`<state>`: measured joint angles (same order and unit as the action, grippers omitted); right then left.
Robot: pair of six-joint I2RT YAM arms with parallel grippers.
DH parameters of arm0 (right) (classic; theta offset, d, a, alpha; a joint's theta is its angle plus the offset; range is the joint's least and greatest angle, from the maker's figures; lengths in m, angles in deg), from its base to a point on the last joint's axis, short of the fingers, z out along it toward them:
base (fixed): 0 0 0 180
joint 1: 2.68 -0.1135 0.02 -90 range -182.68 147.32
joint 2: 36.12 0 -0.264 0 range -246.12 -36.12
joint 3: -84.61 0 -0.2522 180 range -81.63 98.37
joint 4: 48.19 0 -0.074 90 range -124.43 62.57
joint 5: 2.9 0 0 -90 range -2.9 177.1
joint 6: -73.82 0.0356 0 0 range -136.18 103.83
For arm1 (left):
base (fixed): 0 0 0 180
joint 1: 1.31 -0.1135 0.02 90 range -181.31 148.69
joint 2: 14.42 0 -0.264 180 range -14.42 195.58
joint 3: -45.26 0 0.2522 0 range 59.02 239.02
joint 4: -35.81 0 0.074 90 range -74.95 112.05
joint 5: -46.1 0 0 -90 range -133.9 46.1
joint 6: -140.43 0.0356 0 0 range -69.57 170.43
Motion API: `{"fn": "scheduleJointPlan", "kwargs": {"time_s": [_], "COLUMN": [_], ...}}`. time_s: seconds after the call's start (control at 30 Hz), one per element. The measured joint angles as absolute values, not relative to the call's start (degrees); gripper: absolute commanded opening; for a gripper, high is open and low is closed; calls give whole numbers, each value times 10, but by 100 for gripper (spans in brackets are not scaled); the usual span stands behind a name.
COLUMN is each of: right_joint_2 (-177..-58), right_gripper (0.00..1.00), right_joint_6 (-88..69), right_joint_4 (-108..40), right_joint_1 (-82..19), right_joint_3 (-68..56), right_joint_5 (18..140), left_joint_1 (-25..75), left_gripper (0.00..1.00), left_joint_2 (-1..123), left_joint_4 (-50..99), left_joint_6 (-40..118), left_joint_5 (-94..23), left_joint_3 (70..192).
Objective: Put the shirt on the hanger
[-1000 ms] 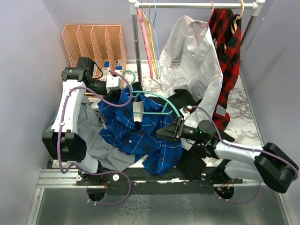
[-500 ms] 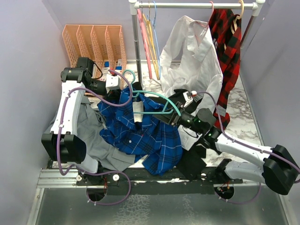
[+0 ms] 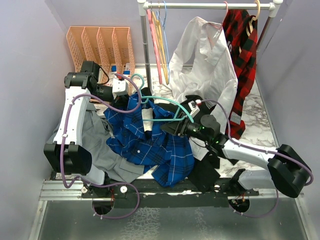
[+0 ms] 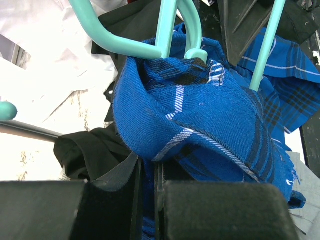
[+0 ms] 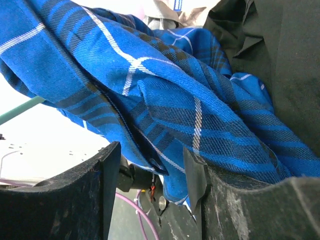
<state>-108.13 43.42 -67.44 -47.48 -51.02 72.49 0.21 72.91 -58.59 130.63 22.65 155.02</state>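
Your left gripper (image 4: pixel 148 175) is pinched tight on a bunch of the shirt (image 3: pixel 150 140), and that bunch sits right over part of the hanger (image 4: pixel 165 25). The rest of the shirt lies in a heap on the table (image 3: pixel 260 115), between the two arms, with the hanger's long green arm running across above it. Your right gripper (image 5: pixel 152 150) has its two fingers (image 5: pixel 107 190) apart, and a fold of blue cloth hangs between them; it is not pinched yet. I think the job right now is to grab that fold so you can pull the shirt over the other side of the hanger. Push in a bit deeper before you squeeze, so the fingers get a good bite and not just the thin edge. Take only blue cloth. The black cloth (image 5: pixel 280 60) is just beside the fold, and it would come along if you caught it. Hold the left side firm, because I think it is what pins the shirt to the hanger. Then pull slow and sideways, along the green arm, not up. If you tug hard, the cloth may slip out of the left pinch, or the hanger may pop out of the shirt. I can't tell which part of the shirt this fold is.
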Motion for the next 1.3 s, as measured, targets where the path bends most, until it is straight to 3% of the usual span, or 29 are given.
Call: {"fn": "scheduleJointPlan", "kwargs": {"time_s": [0.47,0.67,1.0,1.03,1.2,1.3], "right_joint_2": [-1100,-1101,-1108,-1114,-1148,-1158], "right_gripper": [47,40,42,40,6,1], "right_joint_6": [430,425,407,406,404,398], "right_joint_4": [-698,-699,-684,-684,-685,-682], "right_joint_1": [-499,-508,-514,-514,-521,-522], "right_joint_3": [-504,-496,-474,-470,-464,-464], "right_joint_5": [681,673,666,664,662,662], "left_joint_1": [3,3,8,9,14,15], "left_gripper": [0,0,0,0,0,0], "left_joint_2": [728,728,719,719,719,719], "left_joint_4": [-586,-586,-586,-586,-586,-586], "left_joint_6": [1312,1314,1316,1316,1312,1309], "left_joint_5": [226,226,227,227,227,227], "left_joint_3": [1537,1529,1525,1525,1525,1525]}}
